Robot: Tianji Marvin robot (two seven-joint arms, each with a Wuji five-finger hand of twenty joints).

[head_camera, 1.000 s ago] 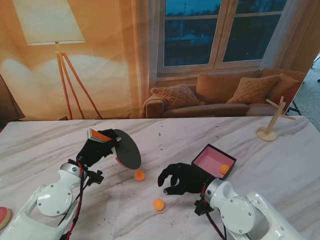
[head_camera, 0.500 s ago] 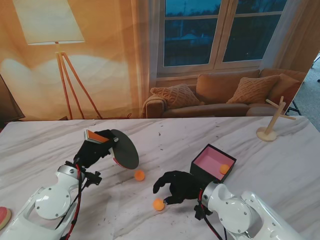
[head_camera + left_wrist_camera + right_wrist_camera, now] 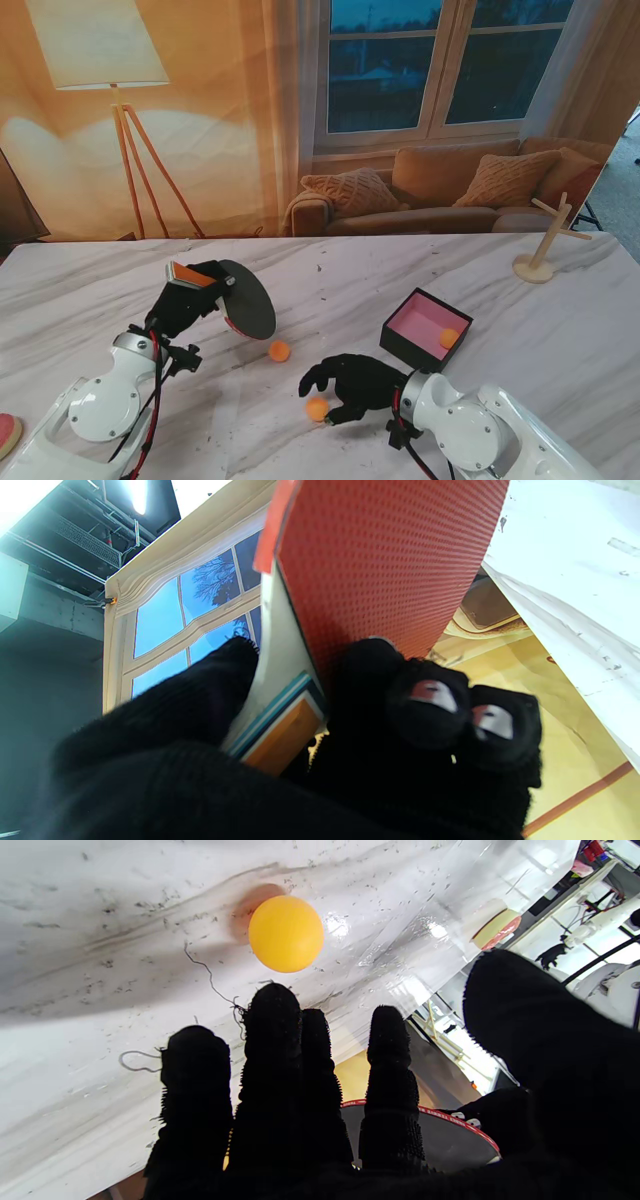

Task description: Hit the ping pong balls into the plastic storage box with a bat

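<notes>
My left hand (image 3: 190,295) is shut on the handle of a bat (image 3: 248,300), black face toward me, held tilted over the table's left half. The left wrist view shows the bat's red face (image 3: 380,560) above my fingers (image 3: 430,700). One orange ball (image 3: 279,350) lies just right of the bat. A second ball (image 3: 318,408) lies nearer to me, at the fingertips of my right hand (image 3: 352,387). That hand is open with its fingers apart, and this ball (image 3: 286,933) sits just past them. The black box (image 3: 400,335) with a pink inside holds a third ball (image 3: 449,338).
A wooden peg stand (image 3: 540,255) is at the far right of the marble table (image 3: 330,270). A pink-red object (image 3: 5,432) pokes in at the near left edge. The box stands just beyond my right hand.
My right hand has moved left and nearer to me, from beside the box to the nearer ball. The left hand and bat have shifted only slightly. The balls have stayed put.
</notes>
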